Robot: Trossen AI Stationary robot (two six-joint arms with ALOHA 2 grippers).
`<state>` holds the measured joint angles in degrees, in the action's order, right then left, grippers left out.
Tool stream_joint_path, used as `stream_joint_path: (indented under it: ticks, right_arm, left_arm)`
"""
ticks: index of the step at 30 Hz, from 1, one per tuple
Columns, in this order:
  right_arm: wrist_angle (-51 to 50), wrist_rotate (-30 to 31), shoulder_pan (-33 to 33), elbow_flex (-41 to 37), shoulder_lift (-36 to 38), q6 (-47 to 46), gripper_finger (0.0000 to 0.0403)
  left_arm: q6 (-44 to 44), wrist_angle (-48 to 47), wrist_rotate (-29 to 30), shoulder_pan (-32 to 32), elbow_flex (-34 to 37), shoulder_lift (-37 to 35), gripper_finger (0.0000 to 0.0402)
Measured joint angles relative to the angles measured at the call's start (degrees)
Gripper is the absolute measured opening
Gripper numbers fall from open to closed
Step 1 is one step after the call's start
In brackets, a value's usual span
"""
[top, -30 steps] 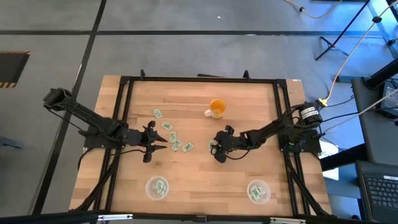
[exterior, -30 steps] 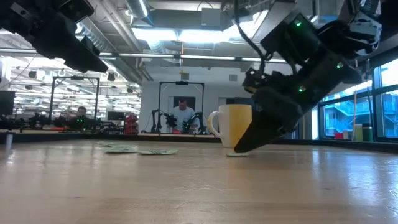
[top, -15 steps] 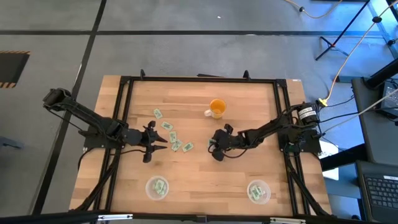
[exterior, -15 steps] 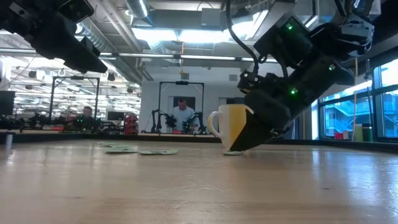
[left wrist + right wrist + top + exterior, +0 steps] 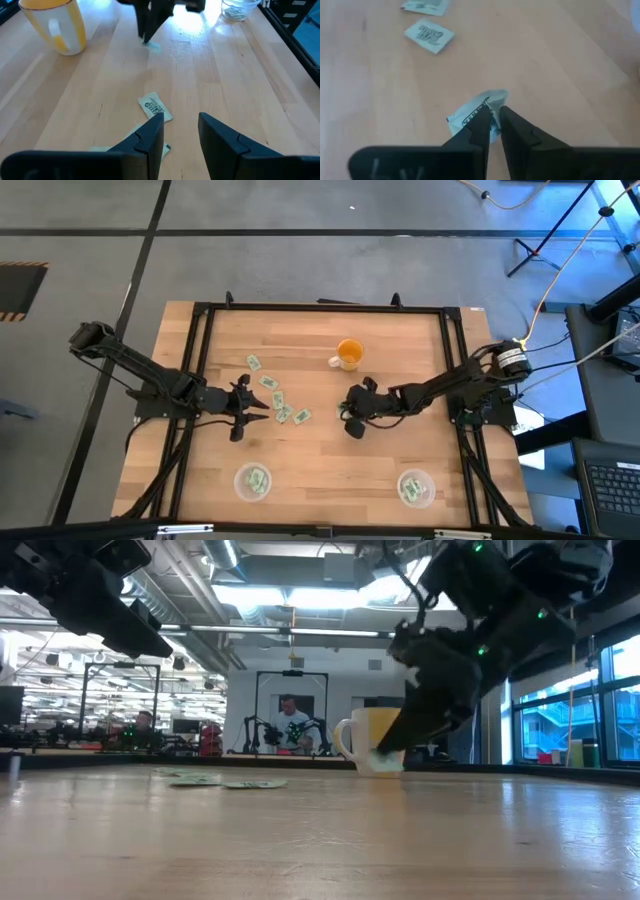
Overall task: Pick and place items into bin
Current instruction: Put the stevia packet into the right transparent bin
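Several green-and-white packets point(image 5: 277, 400) lie flat on the wooden table left of centre. My right gripper point(image 5: 347, 420) hangs near the table's middle, just nearer than the orange mug point(image 5: 348, 355), and is shut on one packet point(image 5: 472, 111). In the low view that packet point(image 5: 386, 763) shows below the fingers, above the tabletop. My left gripper point(image 5: 180, 131) stands open beside the loose packets, with one packet point(image 5: 155, 107) lying just beyond its fingertips. Two clear round bins point(image 5: 253, 481) point(image 5: 416, 487) stand near the table's front edge with packets inside. My right gripper pinches the packet between its two fingers at one crumpled corner point(image 5: 490, 102). The fingers slant down from the table's right side. The packet is lifted clear of the table and hangs bent below the fingertips point(image 5: 392, 748).
The orange mug stands upright just beyond my right gripper. A black frame point(image 5: 320, 308) runs along the table's edges. Bare wood lies between the gripper and the two bins at the front.
My right gripper has shut on the packet that lay on the table in front of the mug and has risen, lifting the packet clear of the wood. The packet has crumpled between the fingers.
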<state>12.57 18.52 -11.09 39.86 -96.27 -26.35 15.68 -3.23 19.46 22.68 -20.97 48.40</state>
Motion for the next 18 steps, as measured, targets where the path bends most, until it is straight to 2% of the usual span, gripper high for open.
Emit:
stream_joint_path:
  ticks: [4, 7, 9, 13, 18]
  right_arm:
    - [-3.44, -1.20, -1.36, -0.03, 5.39, 1.07, 0.0041]
    - [-8.58, -5.68, -2.18, -0.01, 10.77, -1.23, 0.0039]
    - [-12.66, -10.74, -2.97, 0.06, 15.08, -6.71, 0.0038]
    - [-20.91, -20.27, -5.67, 0.06, 22.59, -23.67, 0.0038]
    - [-26.39, -23.39, -13.60, 0.06, 28.56, -39.06, 0.0036]
  left_arm:
    - [0.00, -0.06, -0.02, 0.00, 0.00, 0.00, 0.0116]
    - [0.00, -0.04, -0.02, 0.00, 0.00, 0.02, 0.0116]
    - [0.00, -0.06, -0.03, 0.00, 0.00, 0.02, 0.0116]
    - [-0.24, 0.04, 0.31, -0.02, 0.00, 0.02, 0.0116]
    - [-2.71, 0.45, 1.51, -0.02, 0.00, 0.02, 0.0116]
